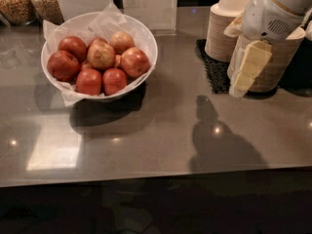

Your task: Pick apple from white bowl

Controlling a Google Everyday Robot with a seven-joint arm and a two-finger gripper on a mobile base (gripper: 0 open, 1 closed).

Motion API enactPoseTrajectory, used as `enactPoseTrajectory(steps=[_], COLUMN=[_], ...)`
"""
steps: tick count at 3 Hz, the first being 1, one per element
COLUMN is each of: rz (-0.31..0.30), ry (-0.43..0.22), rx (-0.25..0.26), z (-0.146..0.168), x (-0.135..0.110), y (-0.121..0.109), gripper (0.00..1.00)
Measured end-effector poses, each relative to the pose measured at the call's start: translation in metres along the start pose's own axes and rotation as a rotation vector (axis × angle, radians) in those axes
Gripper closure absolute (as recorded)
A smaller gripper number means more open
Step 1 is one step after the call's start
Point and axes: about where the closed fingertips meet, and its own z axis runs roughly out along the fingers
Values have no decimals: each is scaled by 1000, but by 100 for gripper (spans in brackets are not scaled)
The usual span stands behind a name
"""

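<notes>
The gripper (240, 84), fully open, hangs well to the right of the apple (101, 55) in the white bowl (83, 16).

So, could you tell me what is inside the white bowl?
Crinkled paper and piled red apples, the yellow-tan apple on top; the bottom is hidden. The gripper hangs by stacked bowls.

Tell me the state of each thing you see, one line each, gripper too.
white bowl: upright, paper-lined, holding several apples.
apple: resting atop the pile in the white bowl, ungrasped.
stacked beige bowls: two standing piles.
gripper: hanging at far right, in front of the stacked beige bowls.
jars: filled, at back left.
</notes>
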Motion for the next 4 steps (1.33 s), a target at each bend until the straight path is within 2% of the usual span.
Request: enactPoseTrajectory(steps=[1, 2, 3, 4], rz=[-83, -84, -137, -241], ry=[-148, -147, -194, -237], rx=[-76, -75, -55, 3], z=[37, 37, 30, -18], x=[-47, -47, -66, -104], y=[-26, -26, -23, -22], gripper=[0, 0, 0, 0])
